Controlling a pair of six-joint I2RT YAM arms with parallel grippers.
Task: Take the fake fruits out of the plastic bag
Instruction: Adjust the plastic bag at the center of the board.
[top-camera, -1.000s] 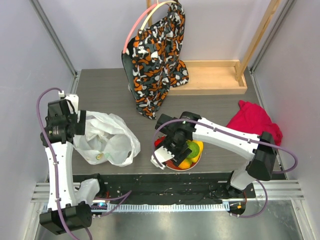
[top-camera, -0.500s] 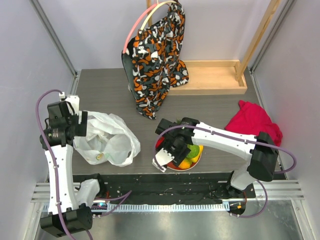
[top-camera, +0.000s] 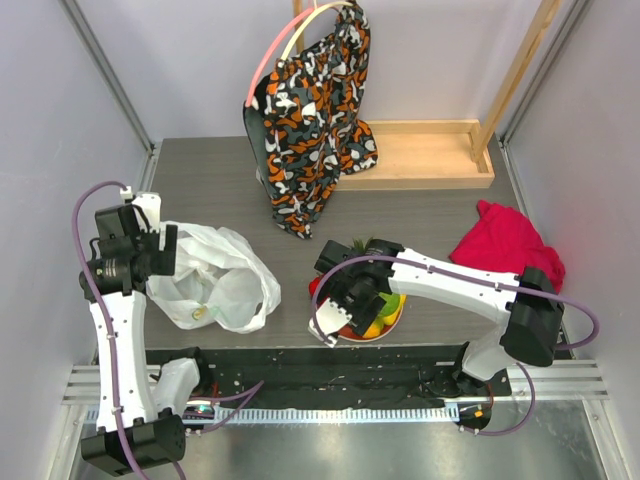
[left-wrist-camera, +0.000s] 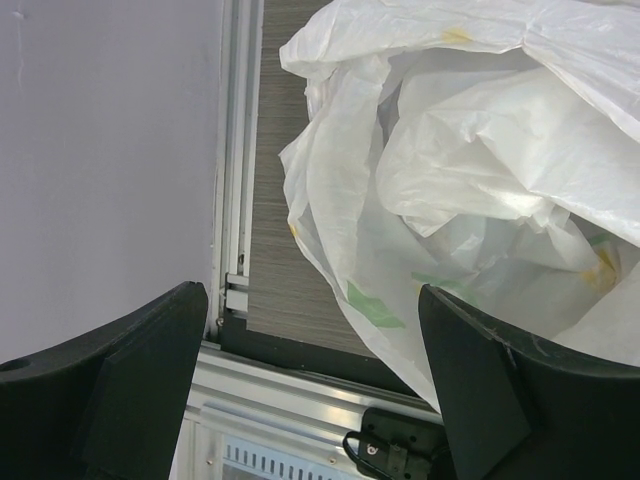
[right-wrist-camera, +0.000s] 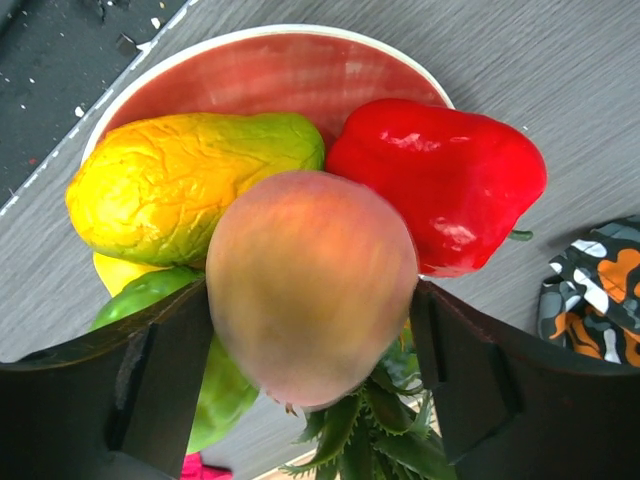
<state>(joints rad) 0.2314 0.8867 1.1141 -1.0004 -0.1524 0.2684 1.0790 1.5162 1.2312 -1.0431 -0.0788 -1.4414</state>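
Several glossy plastic toy fruits (top-camera: 385, 303) lie heaped on the round plate with a red inside and white rim (right-wrist-camera: 280, 75), low and centre in the overhead view. Among them are a wrinkled yellow-and-green mango (right-wrist-camera: 180, 190), a shiny red piece (right-wrist-camera: 440, 185), a green piece (right-wrist-camera: 228, 385) and the spiky green crown of a pineapple (right-wrist-camera: 370, 435). Over them, the right gripper (right-wrist-camera: 310, 295) has a smooth peach-orange fruit (right-wrist-camera: 310, 230) filling the gap between its two black fingers (right-wrist-camera: 150, 390). The fruit's sides sit right at both inner faces; whether they press it or merely flank it I cannot tell. At the left of the overhead view the thin, crinkly, translucent white plastic bag (top-camera: 225, 285) lies slumped on the grey wood-grain table (top-camera: 210, 180), well apart from the plate. The left gripper (left-wrist-camera: 312, 300) hangs just beside the bag's left edge, its fingers (left-wrist-camera: 120, 380) spread wide with nothing between them. An orange, black and white patterned cloth bag (top-camera: 310, 120) hangs at upper centre, and a red cloth (top-camera: 505, 240) lies at the right.
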